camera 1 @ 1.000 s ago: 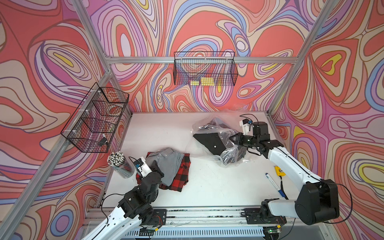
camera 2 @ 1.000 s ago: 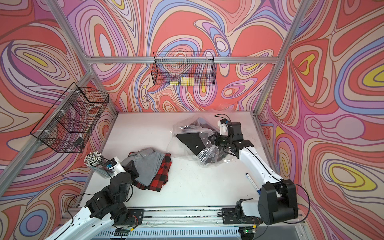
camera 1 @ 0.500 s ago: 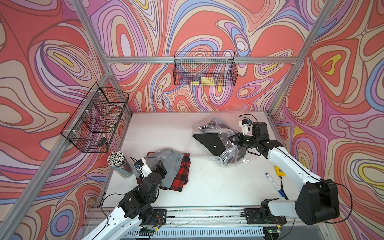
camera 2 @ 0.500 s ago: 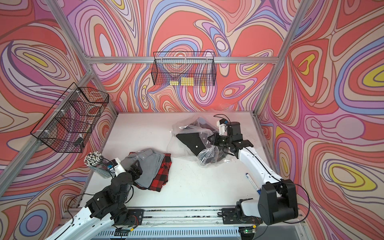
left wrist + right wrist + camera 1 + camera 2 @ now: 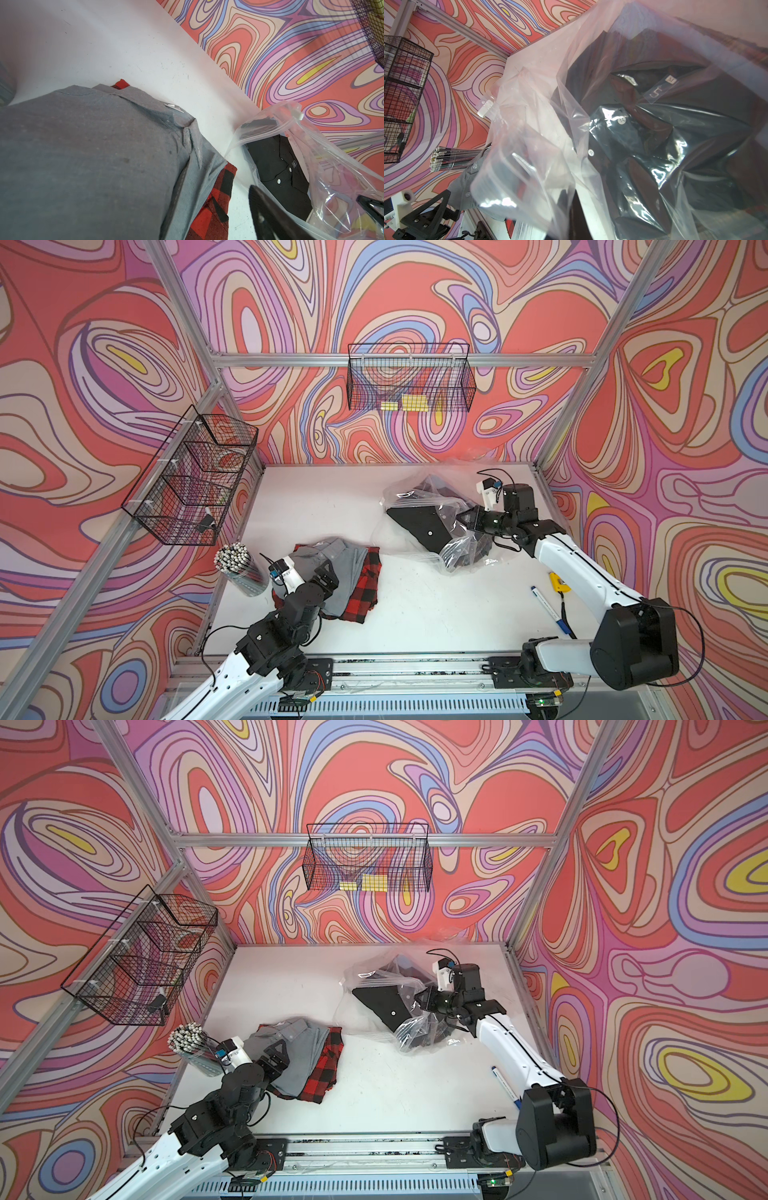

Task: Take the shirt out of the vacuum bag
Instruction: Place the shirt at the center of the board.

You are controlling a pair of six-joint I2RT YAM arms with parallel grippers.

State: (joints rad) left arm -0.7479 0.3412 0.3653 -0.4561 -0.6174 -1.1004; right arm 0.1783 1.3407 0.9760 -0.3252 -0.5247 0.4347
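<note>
White surface (image 5: 324, 497) sitting inside swirl-patterned walls (image 5: 415, 302).
Vacuum bag (image 5: 415, 499) holding black shirt (image 5: 419, 522) at two o'clock, right gripper (image 5: 464, 522) fingers pinching it; left gripper (image 5: 327, 571) fingers hovering spread over gray shirt (image 5: 351, 568) at eight o'clock.

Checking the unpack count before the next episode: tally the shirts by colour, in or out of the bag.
grey shirt: 1, top of the pile outside the bag
red-and-black plaid shirt: 1, under the grey one
black shirt: 1, inside the vacuum bag
Total: 3 clearly visible. Whether the darker folds deeper in the bag are another shirt is unclear.
</note>
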